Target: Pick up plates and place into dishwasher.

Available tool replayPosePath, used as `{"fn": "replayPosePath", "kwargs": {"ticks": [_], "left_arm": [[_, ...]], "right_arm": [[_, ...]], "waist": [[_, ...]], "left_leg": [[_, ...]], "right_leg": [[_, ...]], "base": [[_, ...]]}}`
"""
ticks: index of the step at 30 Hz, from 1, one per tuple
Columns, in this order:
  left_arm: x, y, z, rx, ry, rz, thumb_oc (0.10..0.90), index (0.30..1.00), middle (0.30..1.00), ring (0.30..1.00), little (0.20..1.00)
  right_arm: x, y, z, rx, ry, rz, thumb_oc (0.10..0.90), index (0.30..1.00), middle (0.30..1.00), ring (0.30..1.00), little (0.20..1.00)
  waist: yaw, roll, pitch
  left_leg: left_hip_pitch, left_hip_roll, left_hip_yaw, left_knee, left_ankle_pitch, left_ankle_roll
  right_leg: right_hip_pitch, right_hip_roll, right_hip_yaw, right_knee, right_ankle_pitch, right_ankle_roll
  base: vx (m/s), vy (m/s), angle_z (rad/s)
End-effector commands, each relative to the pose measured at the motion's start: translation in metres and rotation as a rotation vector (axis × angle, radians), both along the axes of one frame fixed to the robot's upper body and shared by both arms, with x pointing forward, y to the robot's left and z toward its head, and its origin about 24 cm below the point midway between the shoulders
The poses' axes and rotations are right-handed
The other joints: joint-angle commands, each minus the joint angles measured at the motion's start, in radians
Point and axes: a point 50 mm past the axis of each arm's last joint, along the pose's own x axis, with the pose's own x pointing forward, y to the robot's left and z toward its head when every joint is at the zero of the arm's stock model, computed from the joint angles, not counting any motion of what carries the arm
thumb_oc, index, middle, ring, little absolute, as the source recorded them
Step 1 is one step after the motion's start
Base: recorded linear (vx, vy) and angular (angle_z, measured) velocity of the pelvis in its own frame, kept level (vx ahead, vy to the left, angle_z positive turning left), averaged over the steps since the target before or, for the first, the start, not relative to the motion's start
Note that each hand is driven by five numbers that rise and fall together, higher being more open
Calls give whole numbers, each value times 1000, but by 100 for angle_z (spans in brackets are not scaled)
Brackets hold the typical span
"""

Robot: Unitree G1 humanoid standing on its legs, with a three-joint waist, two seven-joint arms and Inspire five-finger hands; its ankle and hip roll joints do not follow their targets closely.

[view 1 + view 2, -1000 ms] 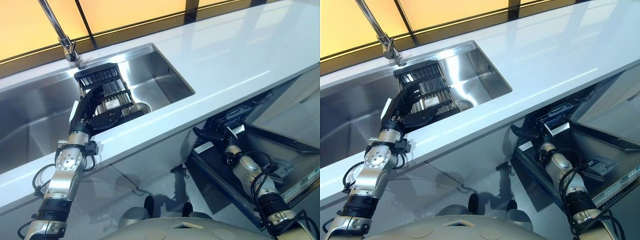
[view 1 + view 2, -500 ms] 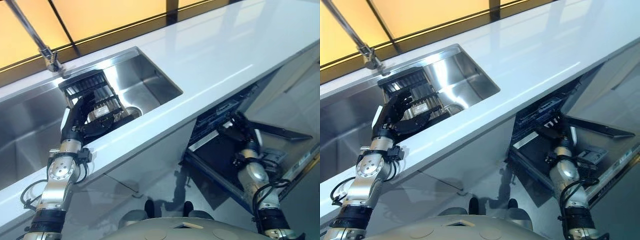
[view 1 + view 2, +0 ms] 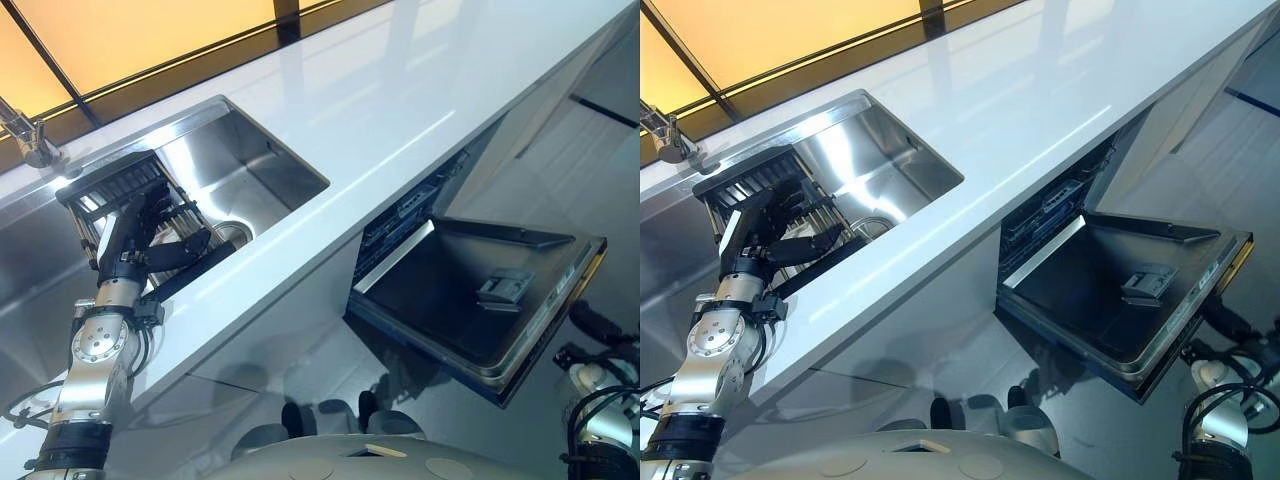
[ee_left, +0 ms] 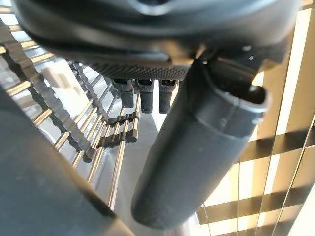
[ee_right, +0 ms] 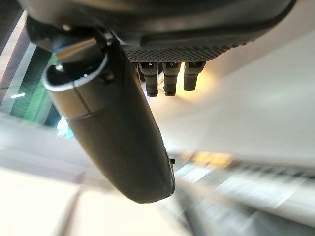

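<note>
Left robot hand (image 3: 135,225) inside the sink (image 3: 262,150), laid over the black dish rack (image 3: 108,182). Fingers straight to relaxed in the left wrist view, thumb (image 4: 197,147) set apart from them, nothing pinched between. Rack wires (image 4: 106,147) directly beyond the fingertips. Dark flat edge (image 3: 190,272) just beside the thumb, on the robot's side of the hand: either a plate or the rack's frame, impossible to tell which. No plate clearly made out elsewhere, so presumably in or beside the rack under this hand.

Right robot hand (image 5: 172,34) low and well apart from the left one, just past the free edge of the dishwasher door (image 3: 470,295). Fingers straight, thumb out, empty. Door lowered fully, with the inner baskets (image 3: 405,212) partly visible under the desk (image 3: 400,90).

Step in hand, as judged: moving the right hand around the door's free edge, with the task barely begun.

For a sound grasp:
- Slide the fingers down between the wires onto one face of the plate, and bring the thumb onto the opposite face before closing.
- Close on the rim only, never on a wire, to avoid dragging the whole rack.
- Lift straight up along the slots until free of the wires, then clear the sink wall nearest the hand before swinging towards the door.
- Keep the right robot hand clear of the door's edge during the transfer.
</note>
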Motion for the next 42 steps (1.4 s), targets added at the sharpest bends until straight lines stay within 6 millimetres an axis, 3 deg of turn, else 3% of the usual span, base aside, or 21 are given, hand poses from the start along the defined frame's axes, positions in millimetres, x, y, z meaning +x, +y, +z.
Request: {"fn": "replayPosePath", "kwargs": {"ticks": [1,7,10,18,25,33,40,42], "left_arm": [[18,6,43,47,-193,-27,800,900,900,900,900],[24,5,49,56,-192,-51,800,900,900,900,900],[26,5,49,59,-190,-61,800,900,900,900,900],[31,3,47,61,-175,-63,800,900,900,900,900],[33,-1,47,64,-164,-82,800,900,900,900,900],[41,-13,53,97,-157,-124,800,900,900,900,900],[43,-10,59,133,-147,-134,800,900,900,900,900],[44,-11,64,149,-157,-149,800,900,900,900,900]], "right_arm": [[0,-30,27,-64,-154,-193,800,900,900,900,900],[-17,-12,-29,385,-323,-253,800,900,900,900,900],[-27,0,-50,520,-424,-258,800,900,900,900,900],[-30,32,-79,740,-714,-145,800,900,900,900,900],[-29,42,-88,830,-684,-57,800,900,900,900,900],[12,52,-80,809,-605,75,800,900,900,900,900],[5,40,-76,665,-425,64,800,900,900,900,900],[-7,30,-74,587,-321,8,800,900,900,900,900]], "waist": [[11,-14,-29],[28,-9,-32],[33,-6,-40],[39,8,-55],[53,13,-61],[80,19,-58],[84,25,-47],[85,25,-28]], "left_leg": [[-22,-54,14,12,-60,12],[-26,-55,2,11,-57,11],[-29,-56,-4,11,-56,10],[-31,-57,-22,10,-60,8],[-31,-58,-38,12,-64,6],[-30,-53,-55,33,-67,8],[-46,-38,-49,101,-87,9],[-68,-29,-52,174,-111,3]], "right_leg": [[-40,24,-32,53,4,60],[-36,25,-53,48,3,53],[-34,25,-58,44,4,51],[-32,24,-61,36,-3,48],[-28,22,-68,33,-7,47],[-15,19,-76,44,-18,37],[-22,6,-84,111,-53,29],[-27,-6,-86,152,-71,25]], "base": [[-4,-50,-1],[-1,-44,1],[1,-41,7],[1,-12,3],[-1,-9,1],[11,-48,2],[17,-59,5],[8,-128,6]]}}
